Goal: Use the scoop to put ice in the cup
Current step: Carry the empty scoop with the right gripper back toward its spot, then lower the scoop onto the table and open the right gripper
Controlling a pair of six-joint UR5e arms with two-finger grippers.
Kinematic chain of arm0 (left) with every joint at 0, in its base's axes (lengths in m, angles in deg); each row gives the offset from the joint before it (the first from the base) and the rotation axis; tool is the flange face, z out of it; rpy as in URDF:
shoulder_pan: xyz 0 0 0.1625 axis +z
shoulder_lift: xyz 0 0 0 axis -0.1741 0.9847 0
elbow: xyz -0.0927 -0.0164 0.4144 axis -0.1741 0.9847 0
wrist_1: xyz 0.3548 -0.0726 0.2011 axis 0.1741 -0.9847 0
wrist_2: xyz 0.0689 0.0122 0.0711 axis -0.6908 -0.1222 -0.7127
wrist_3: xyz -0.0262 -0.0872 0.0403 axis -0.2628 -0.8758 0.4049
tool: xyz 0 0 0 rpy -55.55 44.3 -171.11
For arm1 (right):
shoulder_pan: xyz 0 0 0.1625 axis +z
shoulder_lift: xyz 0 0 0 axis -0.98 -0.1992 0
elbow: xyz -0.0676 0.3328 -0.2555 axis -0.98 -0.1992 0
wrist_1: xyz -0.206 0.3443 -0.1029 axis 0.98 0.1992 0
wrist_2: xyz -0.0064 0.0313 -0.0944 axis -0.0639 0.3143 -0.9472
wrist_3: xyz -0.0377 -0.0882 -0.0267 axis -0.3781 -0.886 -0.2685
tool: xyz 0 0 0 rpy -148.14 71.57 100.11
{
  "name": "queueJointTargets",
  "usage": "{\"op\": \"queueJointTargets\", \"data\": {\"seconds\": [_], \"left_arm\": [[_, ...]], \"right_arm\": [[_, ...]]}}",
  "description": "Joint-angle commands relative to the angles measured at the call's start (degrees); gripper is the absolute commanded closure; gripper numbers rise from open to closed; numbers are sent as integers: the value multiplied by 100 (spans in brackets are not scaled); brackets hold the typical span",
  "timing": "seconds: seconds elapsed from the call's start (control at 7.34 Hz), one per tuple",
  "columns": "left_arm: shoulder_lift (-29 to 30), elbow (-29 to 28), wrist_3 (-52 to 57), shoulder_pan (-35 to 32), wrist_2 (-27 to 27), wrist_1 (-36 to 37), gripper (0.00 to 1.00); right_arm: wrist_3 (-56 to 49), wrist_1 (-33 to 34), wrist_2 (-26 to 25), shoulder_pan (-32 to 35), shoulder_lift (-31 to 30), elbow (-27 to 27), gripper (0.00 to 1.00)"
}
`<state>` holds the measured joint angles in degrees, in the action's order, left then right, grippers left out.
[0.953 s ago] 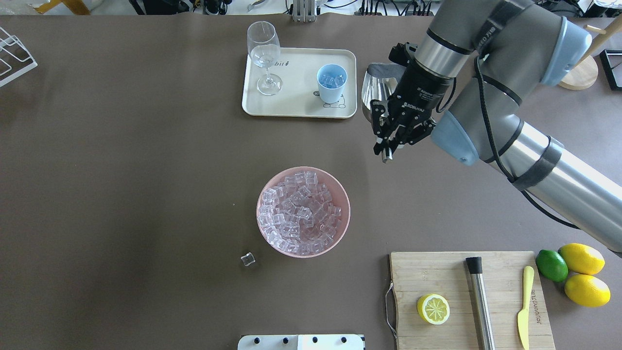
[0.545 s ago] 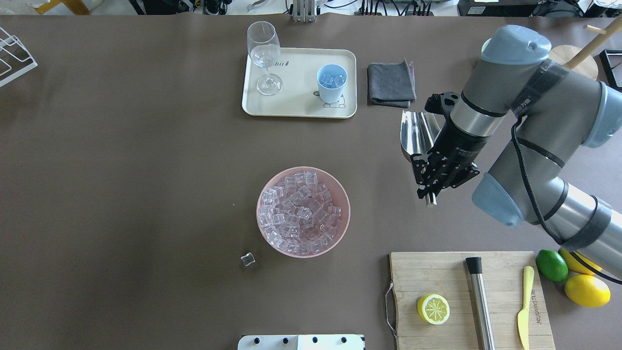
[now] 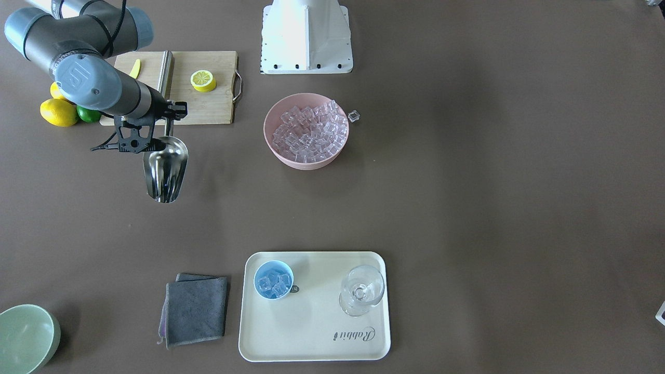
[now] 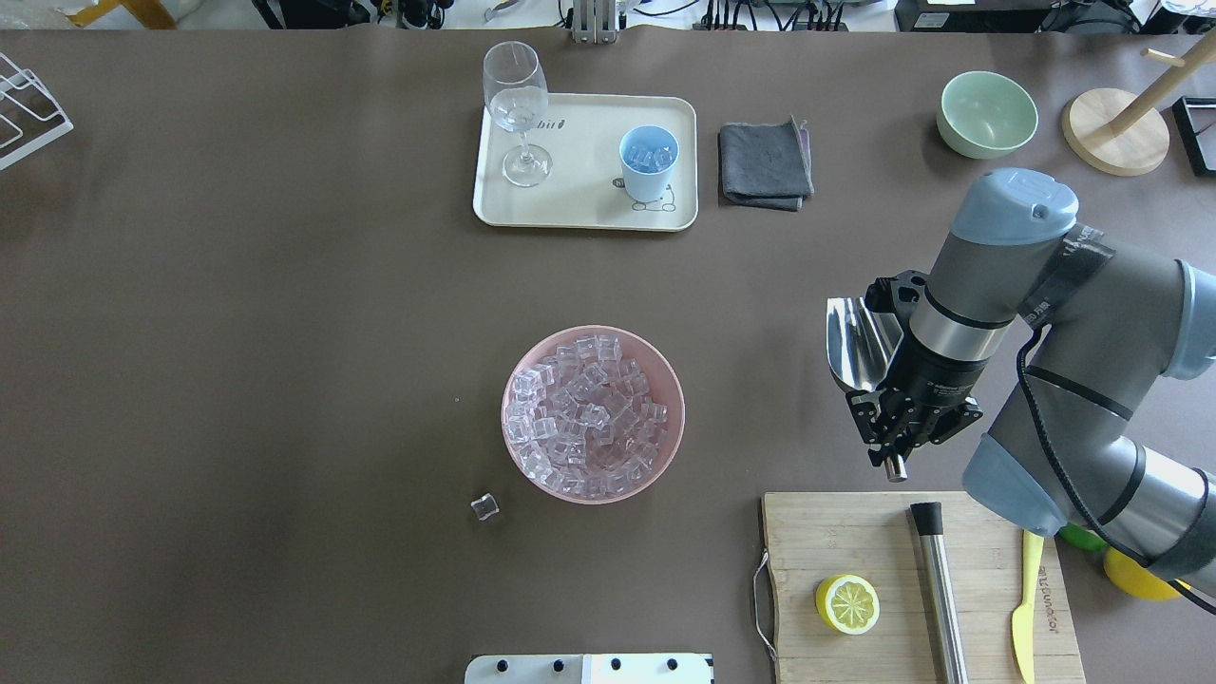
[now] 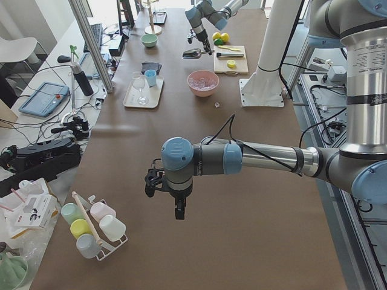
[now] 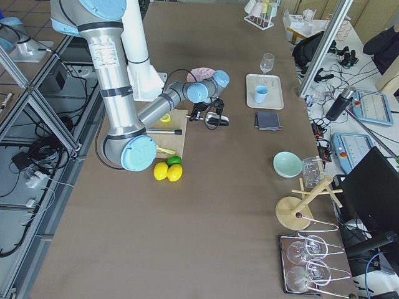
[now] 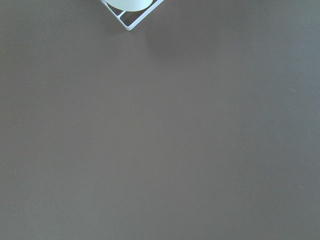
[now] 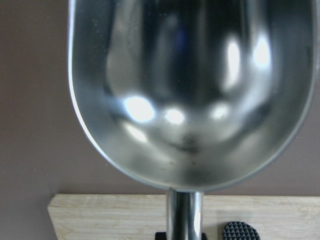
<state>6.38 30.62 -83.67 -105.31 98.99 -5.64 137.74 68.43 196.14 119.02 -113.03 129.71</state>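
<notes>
Overhead: my right gripper (image 4: 898,446) is clamping the scoop (image 4: 858,342) by its handle, trough just ahead of it; the cup (image 4: 649,161) is standing well ahead, leftward. Wrist: the trough is showing empty. Side: my left gripper (image 5: 179,210), open.

2 bowls (image 4: 679,418) (image 4: 986,114), 1 cup (image 4: 649,185), 1 scoop (image 4: 855,342)
</notes>
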Motion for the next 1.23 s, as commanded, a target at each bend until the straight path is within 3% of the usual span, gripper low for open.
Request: {"op": "queueJointTargets", "data": {"seconds": [0.0, 1.09], "left_arm": [[0, -18, -9, 1, -3, 0, 2], [36, -62, -18, 10, -3, 0, 2]], "right_arm": [[-96, 22, -148, -34, -39, -46, 100], [-492, -40, -351, 238, 118, -459, 100]]}}
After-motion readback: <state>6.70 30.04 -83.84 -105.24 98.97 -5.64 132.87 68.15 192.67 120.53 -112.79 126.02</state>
